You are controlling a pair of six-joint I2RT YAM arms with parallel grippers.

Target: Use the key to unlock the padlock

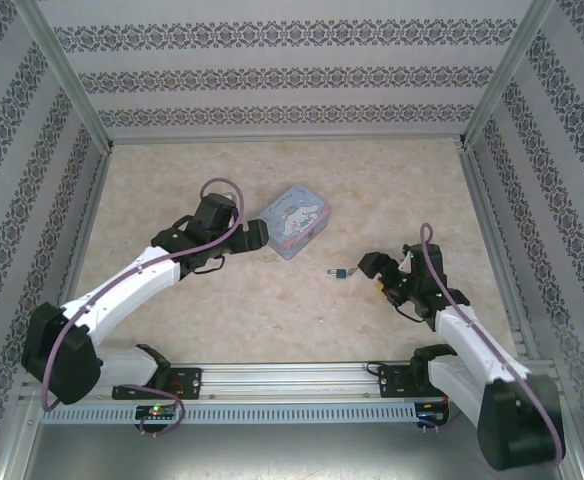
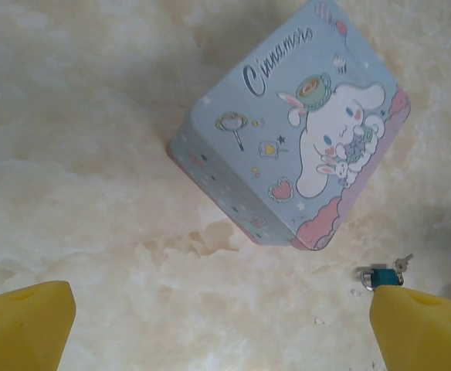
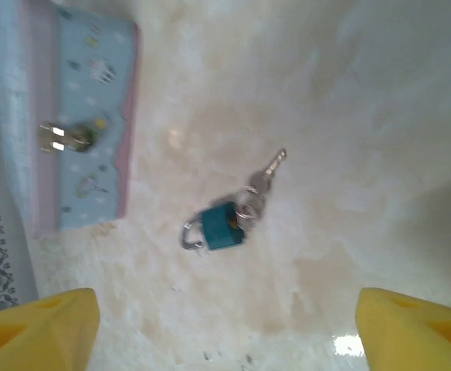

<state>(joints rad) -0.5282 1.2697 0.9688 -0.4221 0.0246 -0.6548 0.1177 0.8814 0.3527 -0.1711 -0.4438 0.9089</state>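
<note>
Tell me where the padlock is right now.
In the top view, the padlock lies on the table right of centre, between the tin and the right pincer, touching neither; the key lies beside its body.

Padlock (image 1: 341, 272) on the table (image 1: 272, 315) between tin (image 1: 297, 222) and right pincer (image 1: 373, 270)

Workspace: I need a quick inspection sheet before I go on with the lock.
Surface: beige marbled tabletop, no spills seen.
Job's things: padlock lies flat between the arms; key on a ring at its body, inserted or not cannot tell.
Clutter: cartoon tin ahead of the left gripper, apart from the padlock.
Grippers: left gripper and right gripper open, empty.
Cables: left cable and right cable, purple, loop free above the arms.
Surroundings: patterned walls, metal frame.
</note>
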